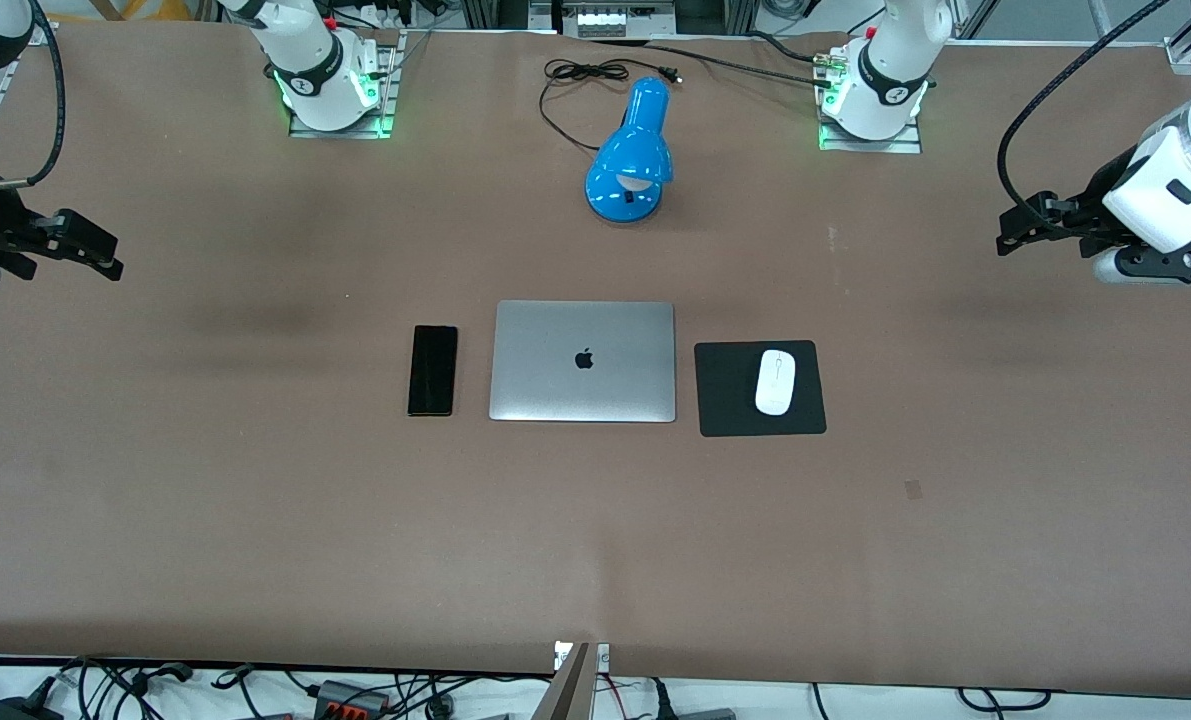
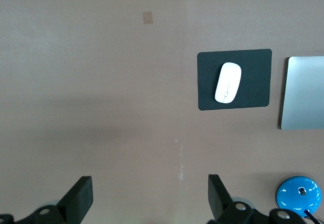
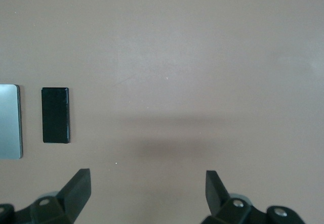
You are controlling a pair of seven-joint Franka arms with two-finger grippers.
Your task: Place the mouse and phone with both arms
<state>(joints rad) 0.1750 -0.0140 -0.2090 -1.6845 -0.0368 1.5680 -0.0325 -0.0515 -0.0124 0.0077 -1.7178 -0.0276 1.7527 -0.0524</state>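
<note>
The bench fills the frame as a plain brown surface, with a soft dark shadow band across its middle. At the left edge, halfway down, the phone lies flat, its long side running up the frame. Just beside it, cut off by the frame edge, is the corner of a silver laptop. Along the bottom edge the right gripper shows two black fingers spread wide apart, with only bare bench between them.

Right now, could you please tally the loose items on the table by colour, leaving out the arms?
Black: 2, the phone and the mouse mat
White: 1, the mouse on that mat
Silver: 1, the closed laptop
Blue: 1, the desk lamp
Total: 5
</note>
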